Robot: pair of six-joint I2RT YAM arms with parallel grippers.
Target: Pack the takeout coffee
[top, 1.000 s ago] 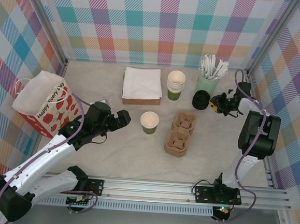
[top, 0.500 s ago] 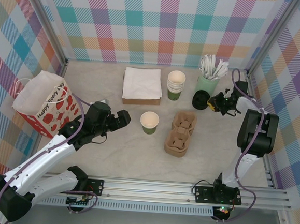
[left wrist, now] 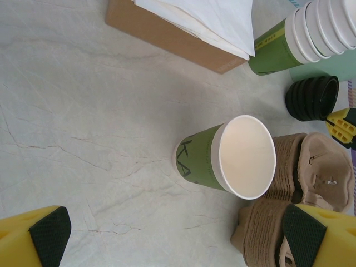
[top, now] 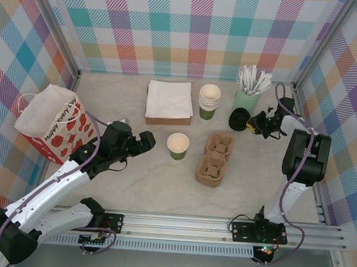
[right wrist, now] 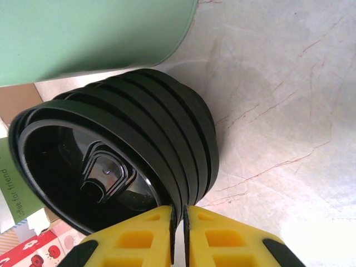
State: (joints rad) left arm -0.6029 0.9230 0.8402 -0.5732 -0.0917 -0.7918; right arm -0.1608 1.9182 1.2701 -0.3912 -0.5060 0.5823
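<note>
The small green paper cup [top: 177, 146] of the takeout coffee stands upright mid-table, its cream inside [left wrist: 246, 157] showing and no lid on it. A stack of black lids [top: 239, 119] lies on its side at the back right. My right gripper [top: 254, 123] is at that stack, and its yellow fingers [right wrist: 139, 239] are pinched together [right wrist: 178, 210] on the rim of the frontmost black lid [right wrist: 111, 167]. My left gripper [top: 142, 140] hovers left of the cup, wide open [left wrist: 177, 236] with nothing between its pads.
A stack of like green cups [top: 209, 102] and a pale green cup of white sticks [top: 248, 92] stand at the back. Brown pulp cup carriers [top: 215, 158] lie right of the cup. A napkin box [top: 168, 102] and a strawberry-print bag [top: 53, 120] are to the left.
My right gripper has edged a little left onto the lid stack. The left arm and the cup have not moved.
</note>
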